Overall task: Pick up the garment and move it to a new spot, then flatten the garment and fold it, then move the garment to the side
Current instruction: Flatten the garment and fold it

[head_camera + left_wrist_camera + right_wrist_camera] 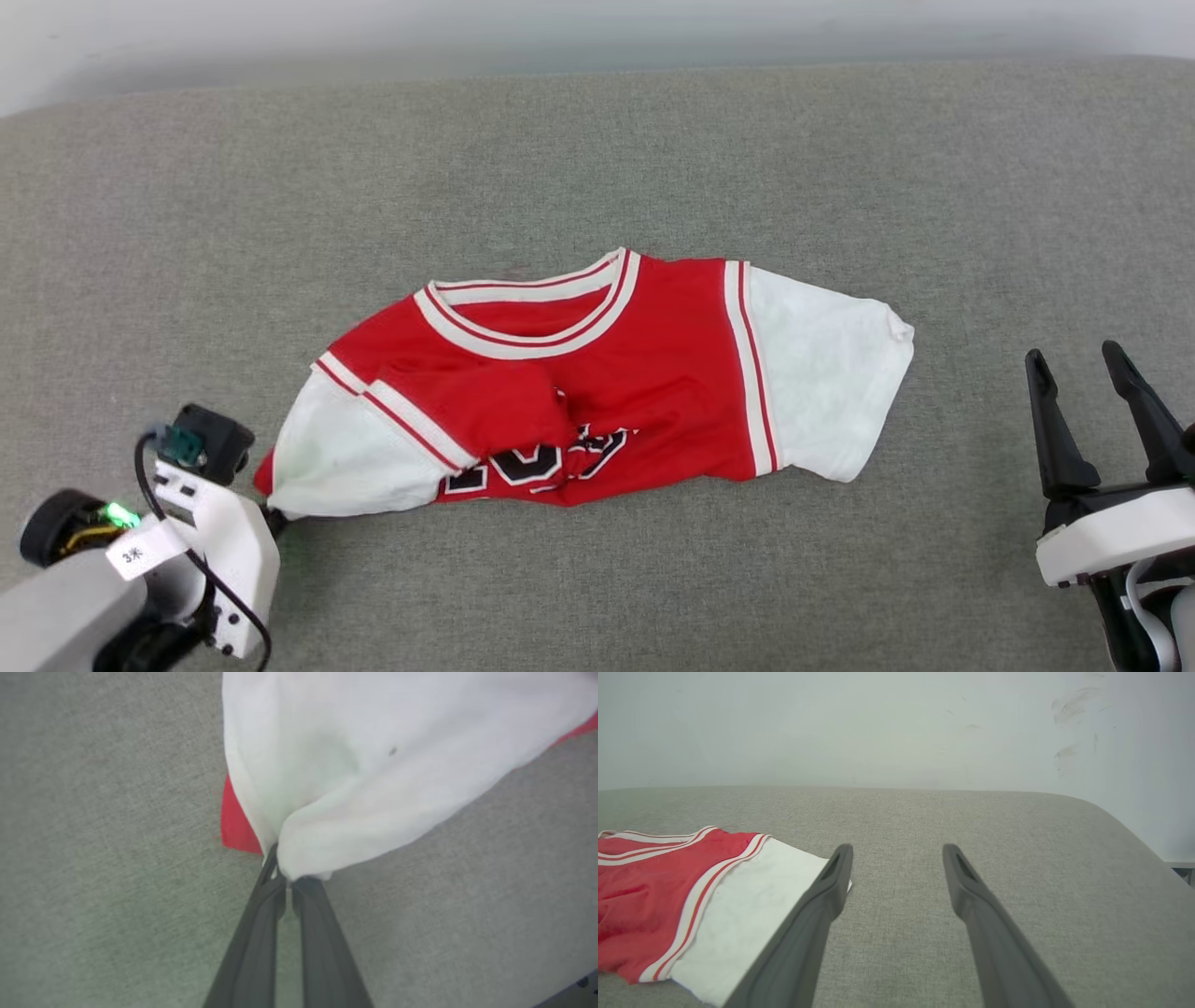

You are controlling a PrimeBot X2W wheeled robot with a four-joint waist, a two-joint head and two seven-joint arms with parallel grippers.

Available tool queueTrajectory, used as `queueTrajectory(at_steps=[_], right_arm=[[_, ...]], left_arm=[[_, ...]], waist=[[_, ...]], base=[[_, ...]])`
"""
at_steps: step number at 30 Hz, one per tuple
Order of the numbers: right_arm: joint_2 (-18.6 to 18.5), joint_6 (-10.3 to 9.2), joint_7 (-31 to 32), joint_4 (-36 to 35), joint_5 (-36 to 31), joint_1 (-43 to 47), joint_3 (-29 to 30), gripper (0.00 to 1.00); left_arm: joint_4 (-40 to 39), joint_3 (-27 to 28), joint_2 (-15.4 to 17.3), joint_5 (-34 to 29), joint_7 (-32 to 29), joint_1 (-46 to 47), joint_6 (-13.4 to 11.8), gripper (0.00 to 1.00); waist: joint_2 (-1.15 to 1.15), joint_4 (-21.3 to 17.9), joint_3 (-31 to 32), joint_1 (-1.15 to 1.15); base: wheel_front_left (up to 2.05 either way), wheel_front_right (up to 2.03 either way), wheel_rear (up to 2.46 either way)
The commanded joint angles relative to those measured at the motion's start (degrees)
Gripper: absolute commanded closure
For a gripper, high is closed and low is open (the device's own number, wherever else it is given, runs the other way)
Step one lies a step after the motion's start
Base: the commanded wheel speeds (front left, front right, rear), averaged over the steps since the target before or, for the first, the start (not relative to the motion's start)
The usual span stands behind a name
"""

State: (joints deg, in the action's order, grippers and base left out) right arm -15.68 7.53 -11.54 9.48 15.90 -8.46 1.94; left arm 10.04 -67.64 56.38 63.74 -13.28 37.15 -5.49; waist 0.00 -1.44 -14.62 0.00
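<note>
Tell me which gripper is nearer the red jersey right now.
Left. The left gripper is shut on the jersey, pinching its white sleeve. The right gripper stands open and apart from it, over the grey surface beyond the other sleeve.

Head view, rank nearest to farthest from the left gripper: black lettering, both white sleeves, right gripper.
1. Left white sleeve: pinched by the left gripper, lower left.
2. Black lettering: middle of the garment's near edge.
3. Right white sleeve: right of centre.
4. Right gripper: far right, open, off the garment.
</note>
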Motion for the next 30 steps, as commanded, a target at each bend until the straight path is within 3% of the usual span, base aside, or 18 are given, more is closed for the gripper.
queueTrajectory(at_steps=[1, 5, 6, 7, 8, 13, 20, 23, 26, 30], right_arm=[[-0.2, -0.07, 0.1, 0.2, 0.0, 0.4, 0.3, 0.00], [-0.3, -0.07, 0.4, 0.6, -0.1, 1.0, 1.0, 0.00], [-0.2, -0.08, 0.5, 0.7, -0.1, 1.2, 1.2, 0.00], [-0.2, -0.08, 0.5, 0.7, -0.1, 1.2, 1.2, 0.00], [-0.2, -0.07, 0.6, 0.7, -0.3, 1.3, 1.1, 0.00], [0.2, -0.07, 0.7, 0.7, -0.4, 1.9, 1.4, 0.00], [1.0, -0.07, 0.7, 0.5, -0.5, 2.9, 1.8, 0.00], [1.3, -0.07, 0.6, 0.2, -0.6, 2.4, 1.5, 0.00], [1.5, -0.07, 0.5, -0.4, -0.7, 1.2, 0.9, 0.00], [1.4, -0.07, 0.3, -1.1, -1.1, -0.3, 0.2, 0.00]], left_arm=[[0.8, -0.8, -0.5, 0.7, -0.7, -1.8, 0.3, 1.00], [2.1, -1.5, -2.7, 3.2, -1.2, -4.6, 0.6, 1.00], [2.2, -0.9, -2.9, 3.2, -0.2, -4.3, 0.4, 0.37], [2.2, -0.9, -2.9, 3.2, -0.2, -4.3, 0.4, 0.37], [2.2, -0.3, -2.7, 2.9, 0.8, -3.7, 0.2, 0.00], [-0.6, 2.6, 0.2, 0.3, 4.4, 0.4, -1.1, 0.00], [-8.3, 6.2, 4.7, -2.9, 4.6, 6.3, -3.9, 0.00], [-10.5, 8.4, 4.5, -4.3, 5.6, 10.1, -4.7, 0.00], [-10.9, 10.5, 2.1, -5.4, 7.0, 14.0, -5.0, 0.00], [-7.5, 11.5, -2.2, -5.3, 5.3, 19.5, -3.0, 0.00]], waist=[[0.00, 0.2, 0.2, 0.00], [0.00, 1.1, 1.2, 0.00], [0.00, 1.3, 1.6, 0.00], [0.00, 1.3, 1.6, 0.00], [0.00, 1.5, 2.0, 0.00], [0.00, 2.2, 3.9, 0.00], [0.00, 2.3, 5.2, 0.00], [0.00, 1.8, 4.6, 0.00], [0.00, 1.0, 3.3, 0.00], [0.00, -0.4, 1.0, 0.00]], base=[[0.00, 0.00, 0.00], [0.00, 0.00, 0.00], [0.00, 0.00, 0.00], [0.00, 0.00, 0.00], [0.00, 0.00, 0.00], [0.00, 0.00, 0.00], [0.00, 0.00, 0.00], [0.00, 0.00, 0.00], [0.00, 0.00, 0.00], [0.00, 0.00, 0.00]])
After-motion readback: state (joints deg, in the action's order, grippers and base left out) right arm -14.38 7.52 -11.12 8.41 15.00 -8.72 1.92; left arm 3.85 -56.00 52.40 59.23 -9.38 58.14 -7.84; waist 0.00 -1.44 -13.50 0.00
